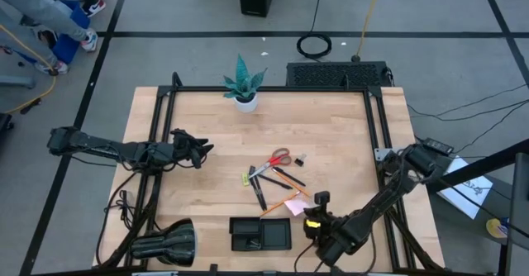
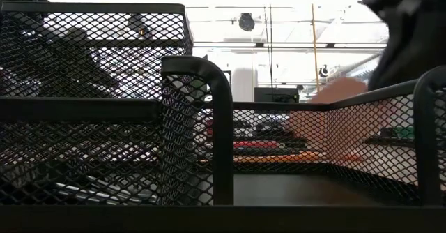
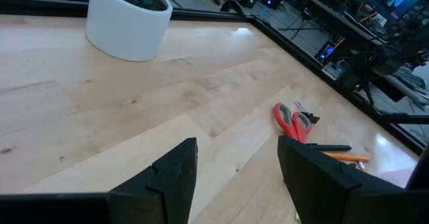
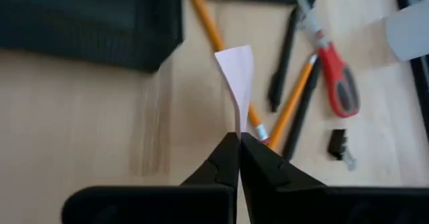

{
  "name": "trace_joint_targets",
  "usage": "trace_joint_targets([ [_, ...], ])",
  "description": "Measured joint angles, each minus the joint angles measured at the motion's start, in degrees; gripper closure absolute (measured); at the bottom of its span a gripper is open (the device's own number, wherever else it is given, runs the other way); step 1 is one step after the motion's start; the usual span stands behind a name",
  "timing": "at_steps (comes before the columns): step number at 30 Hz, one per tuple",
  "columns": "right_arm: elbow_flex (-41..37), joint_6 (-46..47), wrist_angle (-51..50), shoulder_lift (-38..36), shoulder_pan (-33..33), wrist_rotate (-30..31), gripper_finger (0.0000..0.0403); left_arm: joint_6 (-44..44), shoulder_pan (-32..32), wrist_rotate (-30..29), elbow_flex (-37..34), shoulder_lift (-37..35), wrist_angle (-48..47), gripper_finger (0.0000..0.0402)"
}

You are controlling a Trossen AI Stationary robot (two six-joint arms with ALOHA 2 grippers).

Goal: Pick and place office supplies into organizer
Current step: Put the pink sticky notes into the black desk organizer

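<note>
My right gripper (image 4: 238, 138) is shut on a pale pink note sheet (image 4: 238, 76), held above the wood near the table's front edge, just right of the black organizer (image 1: 260, 233). Below and beyond it lie orange pencils (image 4: 289, 110), black pens (image 4: 285, 56), red-handled scissors (image 4: 335, 76) and a small black clip (image 4: 338, 143), all flat on the table. The low view shows the pink sheet (image 2: 341, 121) through the organizer's mesh wall. My left gripper (image 3: 234, 163) waits open at the table's left side, touching nothing. My right gripper pinches the pink sheet by one thin edge or corner (image 4: 238, 125) between its two fingertips. The fingers slant down from the table's near right. The sheet stands edge-on beyond the fingertips, lifted clear of the table.
A potted teal plant (image 1: 245, 90) stands at the far middle. A black rounded lamp-like cylinder (image 1: 165, 243) lies at the near left corner. A small yellow piece (image 1: 246, 178) lies left of the pens. Bare wood spreads across the left and far right.
</note>
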Motion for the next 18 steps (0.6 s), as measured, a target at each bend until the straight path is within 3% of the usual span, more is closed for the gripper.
trace_joint_targets([
  [18,4.53,1.11,3.53,-3.73,1.65,0.71,0.0403,0.00,0.00,0.00,0.00,0.00,0.00,0.0190],
])
